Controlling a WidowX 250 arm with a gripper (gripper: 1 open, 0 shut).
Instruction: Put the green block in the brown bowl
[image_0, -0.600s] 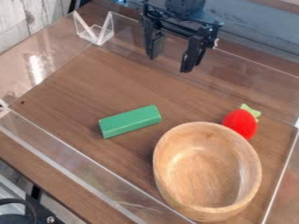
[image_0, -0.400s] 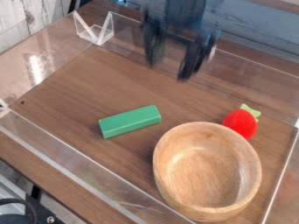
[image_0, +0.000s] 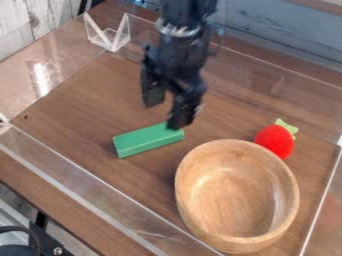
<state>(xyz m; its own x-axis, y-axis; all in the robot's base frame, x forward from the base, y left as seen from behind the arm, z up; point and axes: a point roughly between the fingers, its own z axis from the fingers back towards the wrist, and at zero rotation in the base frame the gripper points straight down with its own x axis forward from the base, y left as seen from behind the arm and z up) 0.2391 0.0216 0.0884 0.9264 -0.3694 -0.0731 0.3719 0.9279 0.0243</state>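
Left of the middle of the picture, the green block lies flat on the counter. Our tool hangs just above the block's right end, with its fingers wide apart and nothing in them. We think we are at the reaching step. Next we need to go down so one finger sits on each long side of the block, then squeeze. Our arm comes from the top of the picture and points straight down. At the lower right sits the brown bowl, empty, near the block.
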